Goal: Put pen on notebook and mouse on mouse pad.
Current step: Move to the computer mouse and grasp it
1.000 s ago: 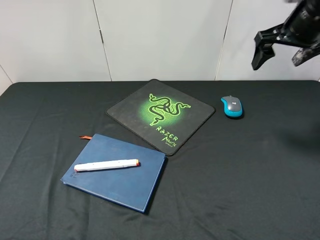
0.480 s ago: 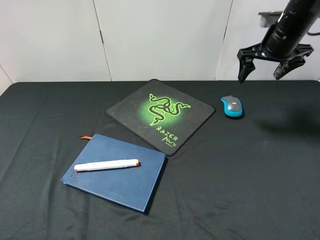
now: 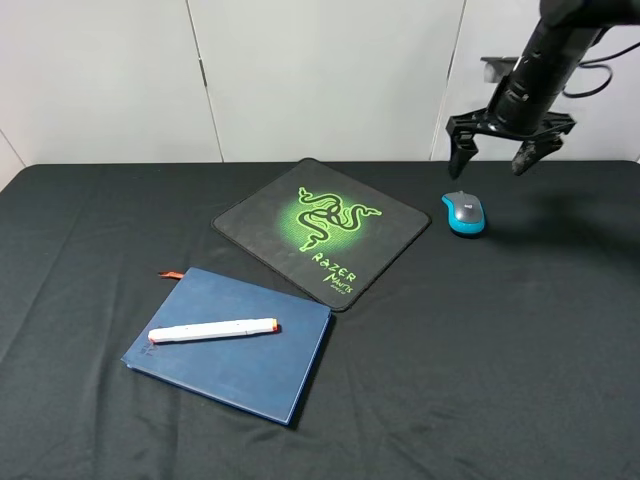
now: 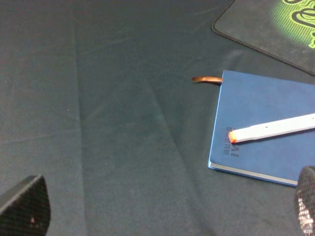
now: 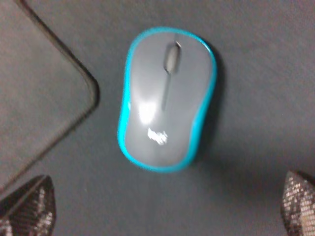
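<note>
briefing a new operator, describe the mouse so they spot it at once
Find the black mouse pad with the green snake logo at the back of the dark table. Just off its right corner, on bare cloth, lies the mouse. Only it is small and rounded: teal rim, grey top.

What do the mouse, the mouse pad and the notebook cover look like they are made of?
Mouse: likely hard plastic, smooth; its grey top shows bright glints. Mouse pad: seemingly cloth, matte; no shine, printed green logo. Notebook: apparently stiff board, matte blue covering, flat with crisp edges; covering material unclear.
</note>
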{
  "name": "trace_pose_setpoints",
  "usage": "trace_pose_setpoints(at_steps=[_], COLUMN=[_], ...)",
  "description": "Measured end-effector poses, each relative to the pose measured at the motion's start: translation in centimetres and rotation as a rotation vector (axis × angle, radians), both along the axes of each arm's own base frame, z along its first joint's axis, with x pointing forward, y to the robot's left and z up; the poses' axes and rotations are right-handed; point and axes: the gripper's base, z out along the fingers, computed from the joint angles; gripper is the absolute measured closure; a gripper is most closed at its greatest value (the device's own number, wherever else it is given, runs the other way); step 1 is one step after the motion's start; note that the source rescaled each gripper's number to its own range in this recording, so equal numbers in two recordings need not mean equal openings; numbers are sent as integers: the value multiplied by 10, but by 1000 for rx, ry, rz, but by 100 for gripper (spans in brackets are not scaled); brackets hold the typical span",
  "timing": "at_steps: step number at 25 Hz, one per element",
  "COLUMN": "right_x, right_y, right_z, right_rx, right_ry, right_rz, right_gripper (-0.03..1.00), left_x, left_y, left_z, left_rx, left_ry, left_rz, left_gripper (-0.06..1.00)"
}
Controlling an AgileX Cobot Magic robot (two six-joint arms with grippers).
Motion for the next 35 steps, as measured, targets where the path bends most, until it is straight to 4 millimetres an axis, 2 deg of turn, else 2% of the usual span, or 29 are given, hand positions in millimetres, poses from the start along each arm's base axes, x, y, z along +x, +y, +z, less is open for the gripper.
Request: trace_pose_setpoints(at_steps=[8, 18, 30, 35], right_x=[16, 21, 24, 24], right_y=[21, 20, 19, 17], right_z=[-25, -60, -81, -82], right_rx=[-25, -56, -67, -91], right_ry=[26, 91, 106, 104], right_rz=[44, 42, 40, 42], right_gripper=[-3, -3, -3, -3], left_x=[0, 0, 0, 0], left_y=[0, 0, 0, 0], left_z=[0, 0, 0, 0], left_rx=[0, 1, 2, 2], left_ry=[0, 0, 0, 0], left_rz=[0, 1, 1, 1], left_gripper=[-5, -5, -5, -5])
